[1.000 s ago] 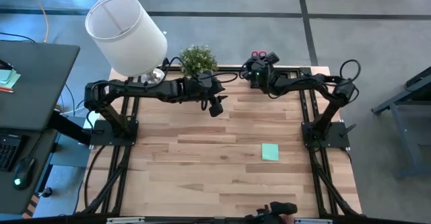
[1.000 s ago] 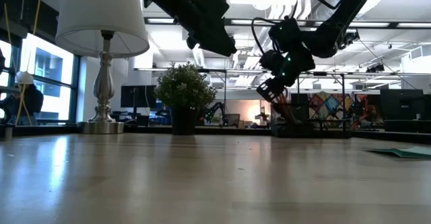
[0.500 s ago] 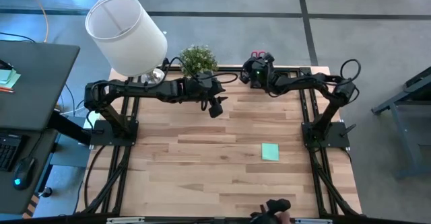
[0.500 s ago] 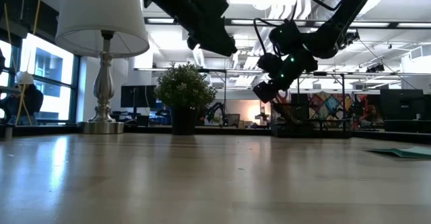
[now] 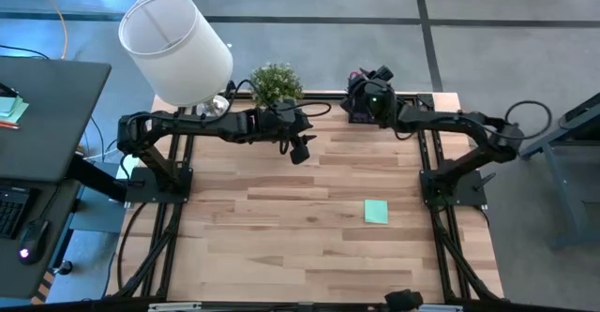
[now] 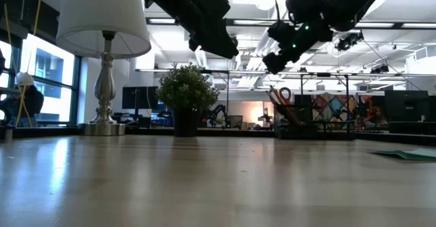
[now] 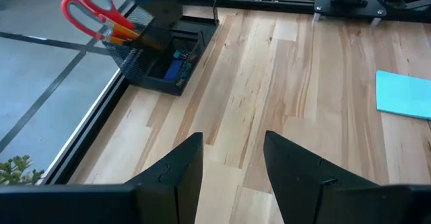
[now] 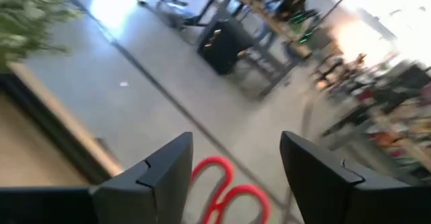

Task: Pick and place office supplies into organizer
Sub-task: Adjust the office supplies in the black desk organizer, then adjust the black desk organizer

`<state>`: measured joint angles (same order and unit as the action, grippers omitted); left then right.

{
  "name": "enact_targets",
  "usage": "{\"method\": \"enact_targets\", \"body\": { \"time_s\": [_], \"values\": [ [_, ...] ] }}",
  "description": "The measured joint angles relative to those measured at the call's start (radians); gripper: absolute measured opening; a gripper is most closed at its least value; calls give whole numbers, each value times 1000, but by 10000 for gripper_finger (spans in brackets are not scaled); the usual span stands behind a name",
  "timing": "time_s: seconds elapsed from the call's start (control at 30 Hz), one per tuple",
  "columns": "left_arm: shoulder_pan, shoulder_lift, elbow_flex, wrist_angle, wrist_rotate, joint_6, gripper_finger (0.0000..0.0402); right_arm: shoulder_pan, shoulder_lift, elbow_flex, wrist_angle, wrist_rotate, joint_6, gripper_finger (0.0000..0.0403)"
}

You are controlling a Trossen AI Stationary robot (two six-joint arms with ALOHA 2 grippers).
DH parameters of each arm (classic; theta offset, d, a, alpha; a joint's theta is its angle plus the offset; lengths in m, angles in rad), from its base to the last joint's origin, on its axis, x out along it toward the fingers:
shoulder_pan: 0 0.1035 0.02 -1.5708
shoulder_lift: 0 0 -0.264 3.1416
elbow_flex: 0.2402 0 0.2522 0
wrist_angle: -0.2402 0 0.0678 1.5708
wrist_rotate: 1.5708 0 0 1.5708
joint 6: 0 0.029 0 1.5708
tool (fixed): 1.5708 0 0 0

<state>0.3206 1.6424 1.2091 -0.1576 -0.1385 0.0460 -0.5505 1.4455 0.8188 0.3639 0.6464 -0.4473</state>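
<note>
Organizer [image 5: 361, 109] sits at table's [image 5: 281, 228] far edge, scissors [image 7: 91, 10] upright inside.

We note one lamp [image 5: 175, 48], white shade and silver base, at the far left corner of our wooden table [image 5: 281, 228]. One small potted plant [image 5: 276, 83] stands just beside it.

we are seeing wide bare table [image 5: 281, 228] in the middle; only the sticky-note pad [image 5: 376, 212] is lying there. along the far edge the lamp [image 5: 178, 50], plant [image 5: 276, 83] and organizer [image 7: 165, 66] are crowding passage.
</note>
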Motion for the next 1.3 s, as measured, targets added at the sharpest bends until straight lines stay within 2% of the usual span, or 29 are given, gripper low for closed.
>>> {"method": "enact_targets", "body": {
  "time_s": [0.13, 0.27, 0.4, 0.47, 0.6, 0.8, 1.07, 1.3],
  "values": [
    [0, 0, 0, -5, 0, 0, 145, -45, -19, 0, -142, -115, 129, 186],
    [0, 0, 0, -12, 0, -1, 145, -92, 3, -3, -236, -201, 185, 125],
    [0, 0, 0, -14, 0, -1, 145, -122, 8, -56, -170, -253, 173, 34],
    [0, 0, 0, -11, 0, -1, 145, -140, 8, -84, -111, -307, 179, 10],
    [0, 0, 0, -7, 0, -1, 145, -179, 29, -119, -51, -329, 205, 22],
    [-1, 0, 0, 5, 0, -1, 145, -190, 92, -134, 42, -435, 242, 4],
    [-1, 0, 0, 3, 0, 0, 145, -164, 121, -134, 67, -359, 223, 3],
    [0, 0, 0, -19, 0, 1, 145, -156, 6, -134, -1, -324, 204, 3]
  ]
}}
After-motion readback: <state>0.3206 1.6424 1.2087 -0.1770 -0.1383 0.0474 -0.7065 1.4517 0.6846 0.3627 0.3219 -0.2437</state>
